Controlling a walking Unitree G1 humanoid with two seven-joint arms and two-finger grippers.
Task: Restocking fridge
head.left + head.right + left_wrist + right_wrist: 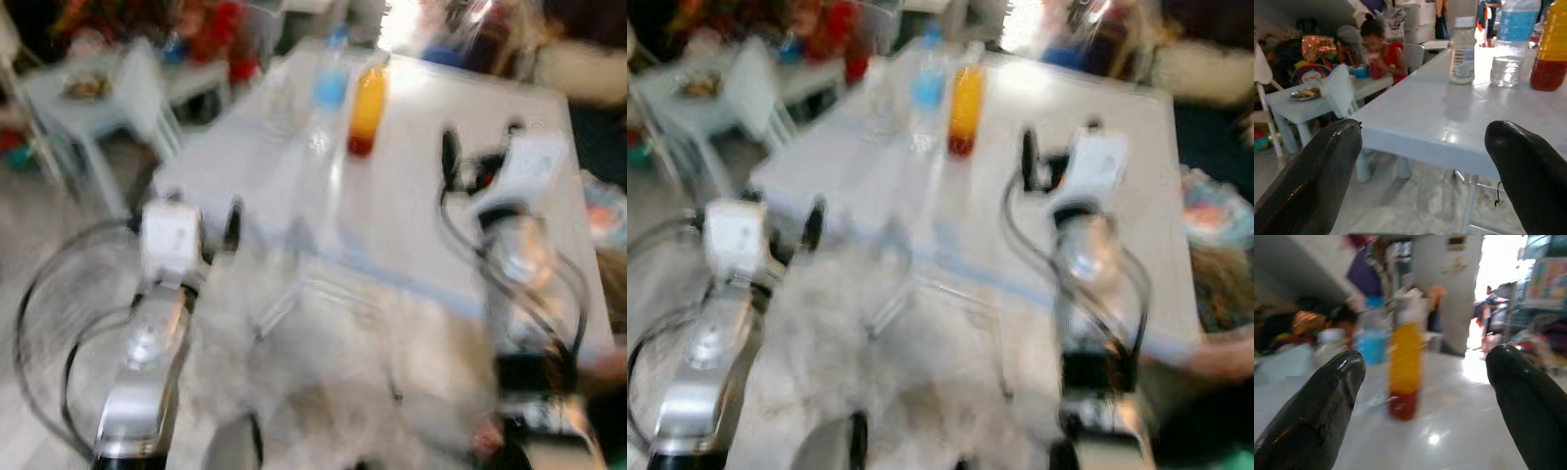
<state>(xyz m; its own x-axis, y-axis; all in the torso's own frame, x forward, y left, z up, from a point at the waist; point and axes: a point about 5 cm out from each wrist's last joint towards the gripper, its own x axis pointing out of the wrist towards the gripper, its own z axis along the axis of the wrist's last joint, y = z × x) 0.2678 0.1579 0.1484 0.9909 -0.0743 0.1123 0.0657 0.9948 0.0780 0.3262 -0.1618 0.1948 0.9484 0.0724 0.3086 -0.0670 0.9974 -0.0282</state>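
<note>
Looking down through blurred head cameras, I see a pale table (441, 225) with three bottles partway across it: an orange bottle (367, 106) with a darker red band at its base, a blue-labelled water bottle (330, 80) just left of it, and a small clear bottle (1463, 46) further left. My right gripper (1425, 382) hovers over the table with its fingers spread wide, the orange bottle ahead between them. My left gripper (1422, 161), also wide, sits off the table's near left corner. A person in red (1382, 49) sits at a small table (1300, 105) far left.
</note>
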